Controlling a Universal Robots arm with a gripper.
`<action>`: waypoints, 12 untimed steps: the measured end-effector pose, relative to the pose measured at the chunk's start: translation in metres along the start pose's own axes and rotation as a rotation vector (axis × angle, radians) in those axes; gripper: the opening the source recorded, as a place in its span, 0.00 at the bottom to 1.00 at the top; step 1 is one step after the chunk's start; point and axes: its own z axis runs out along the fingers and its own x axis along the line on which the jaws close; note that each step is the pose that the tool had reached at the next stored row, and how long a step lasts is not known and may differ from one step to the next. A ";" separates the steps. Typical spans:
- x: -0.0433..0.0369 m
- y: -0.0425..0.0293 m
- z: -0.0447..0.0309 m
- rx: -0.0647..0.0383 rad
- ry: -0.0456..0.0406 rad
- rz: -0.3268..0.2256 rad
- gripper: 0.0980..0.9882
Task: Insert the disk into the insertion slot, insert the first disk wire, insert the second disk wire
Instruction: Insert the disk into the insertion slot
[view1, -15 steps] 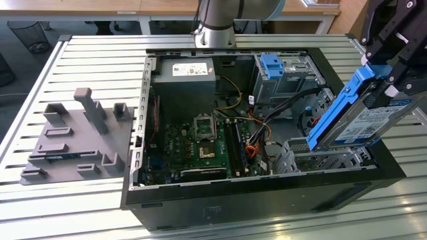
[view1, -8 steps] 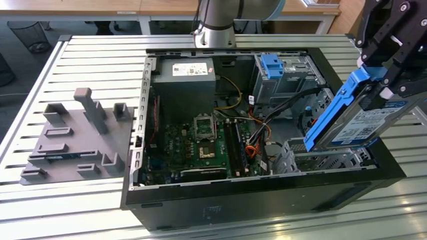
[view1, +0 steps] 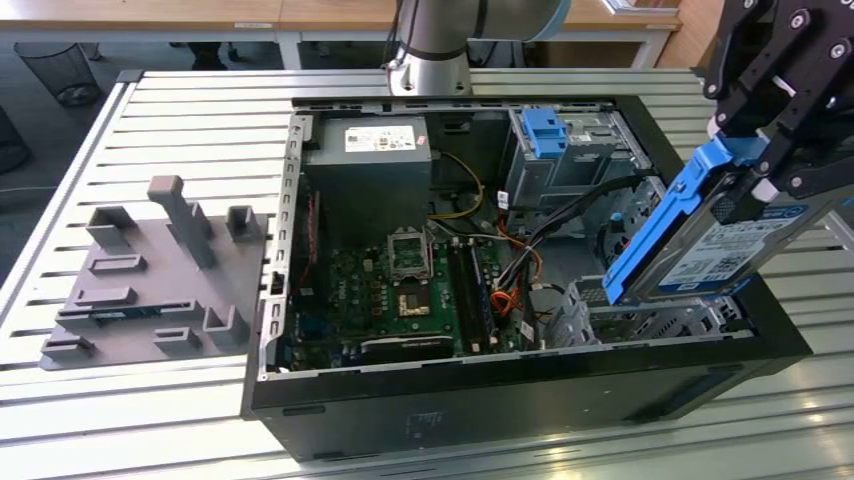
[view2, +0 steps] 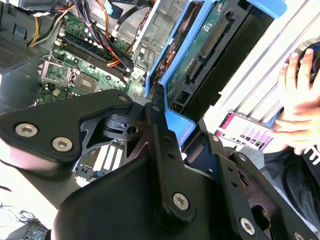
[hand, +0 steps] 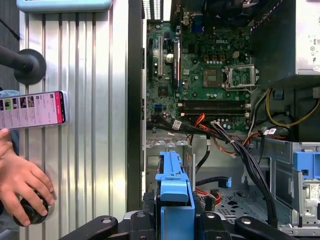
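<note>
Plainly, the claw (view1: 750, 170) is clenched on the disk (view1: 705, 245), pinching the upper end of its bright blue frame (view1: 667, 215). In the exterior view the disk hangs tilted, white label showing, over the corner of the open computer case (view1: 534, 405) that stands on the slatted bench (view1: 174, 110). Its lower end sits right at the top of the insertion slot (view1: 638, 318), the low perforated silver cage. It is not seated, and I cannot tell whether its edge already touches the metal. The taller grey cage (view1: 567, 150) with the blue tab stands farther back in the case, apart from the disk.

My judgement is that the step in hand is feeding the disk into that slot. The cage looks barely wider than the frame, so doing this well means squaring the disk's long edges to the cage walls and taking out the tilt before any push. A skewed entry would likely jam a rail.

The black cable bundle (hand: 250, 165) and the orange wires (hand: 200, 120) lie close beside the cage, so the descent should be slow, keeping the lower end clear of them.

A person's hand (hand: 20, 180) rests on the bench near a phone (hand: 32, 110), outside the case.
</note>
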 end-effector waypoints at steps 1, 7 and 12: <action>0.0000 0.0002 0.0001 0.000 0.0000 0.000 0.30; 0.0000 0.0012 0.0010 0.000 -0.0001 0.000 0.30; 0.0000 0.0024 0.0031 0.000 0.0000 0.000 0.30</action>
